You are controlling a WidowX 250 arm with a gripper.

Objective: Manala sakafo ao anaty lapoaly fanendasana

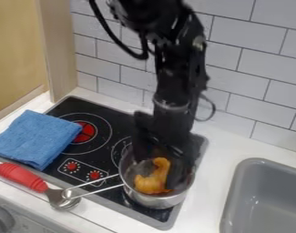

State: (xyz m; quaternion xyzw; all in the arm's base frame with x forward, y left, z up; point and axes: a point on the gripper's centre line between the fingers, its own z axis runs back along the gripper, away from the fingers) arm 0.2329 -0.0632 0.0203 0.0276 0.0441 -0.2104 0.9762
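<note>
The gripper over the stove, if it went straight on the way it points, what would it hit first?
Probably the orange food in the metal pot, or the pot's floor beside it; how deep the gripper sits is unclear.

Pot [155, 200] on stove [120, 124], sink [265, 200] right

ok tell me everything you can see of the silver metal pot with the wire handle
The pot is round and shiny, with a handle of two metal wires meeting in a loop. It stands upright on the black cooktop. An orange, curved piece of food is inside, and the black gripper hangs at its opening; whether they touch is unclear.
</note>
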